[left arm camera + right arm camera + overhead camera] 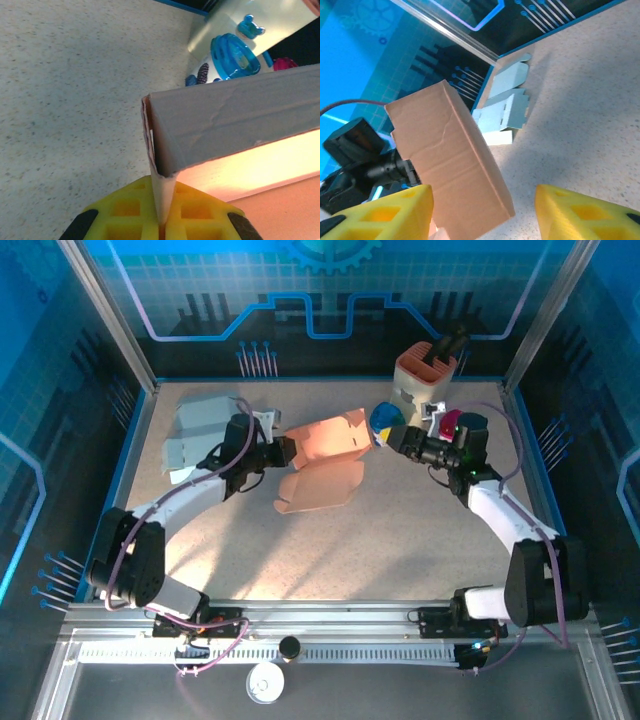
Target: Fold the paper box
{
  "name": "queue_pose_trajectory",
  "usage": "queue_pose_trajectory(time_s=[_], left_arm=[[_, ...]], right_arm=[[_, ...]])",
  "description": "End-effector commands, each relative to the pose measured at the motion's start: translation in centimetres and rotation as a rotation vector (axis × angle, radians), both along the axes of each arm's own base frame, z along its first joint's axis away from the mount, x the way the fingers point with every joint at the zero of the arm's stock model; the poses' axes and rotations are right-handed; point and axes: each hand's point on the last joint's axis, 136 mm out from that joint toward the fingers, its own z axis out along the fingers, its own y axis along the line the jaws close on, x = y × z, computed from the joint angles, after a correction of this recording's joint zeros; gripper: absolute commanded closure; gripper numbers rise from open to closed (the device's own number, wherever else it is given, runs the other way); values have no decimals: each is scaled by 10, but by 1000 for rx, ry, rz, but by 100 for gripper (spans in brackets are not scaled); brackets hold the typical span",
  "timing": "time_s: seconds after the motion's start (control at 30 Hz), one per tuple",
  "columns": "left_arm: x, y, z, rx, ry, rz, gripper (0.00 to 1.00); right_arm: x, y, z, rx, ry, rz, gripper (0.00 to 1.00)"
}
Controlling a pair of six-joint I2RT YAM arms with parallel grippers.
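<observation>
The desk (400, 540) carries the paper box (325, 445) at its middle, half-formed: one long body is raised into a tube, and a wide flap (320, 490) lies flat on the surface in front of it. Pale flat blanks (205, 435) lie well apart at the back left. A tub (425, 375) and some coloured toys (385, 420) sit just beyond the box's right end.

The step in hand looks like squaring the tube and closing an end, with each arm at one end of the box. The left hand (280, 452) is pressed together on a single thin wall at the box's left corner. In its wrist view the cardboard edge runs straight down between the yellow pads (130, 210). That pinch is the anchor, so it should hold firm without twisting, since the wall already shows a faint crease.

The right hand (392, 437) is spread, just short of the box's right end. In its wrist view one finger (395, 210) overlaps the box's side, while the other finger (580, 210) is well clear of it.

To do this well, the right hand should squeeze square to the long faces and centred on the end. An off-centre grip would likely skew the tube rather than square it. The toys are close behind — any push to the right risks knocking them.
</observation>
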Motion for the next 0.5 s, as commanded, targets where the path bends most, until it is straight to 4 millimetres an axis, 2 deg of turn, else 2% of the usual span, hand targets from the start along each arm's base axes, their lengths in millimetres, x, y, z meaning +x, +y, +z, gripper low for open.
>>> queue_pose_trajectory(time_s=[0.0,0.2,0.47], left_arm=[[0,-20,11,-60,-5,-119,100],[3,-21,5,-61,6,-116,100],[5,-21,2,-53,14,-108,100]], right_arm=[[-5,17,23,2,-132,125,42],[-13,34,19,-31,-140,178,40],[-20,42,18,-88,-148,180,42]])
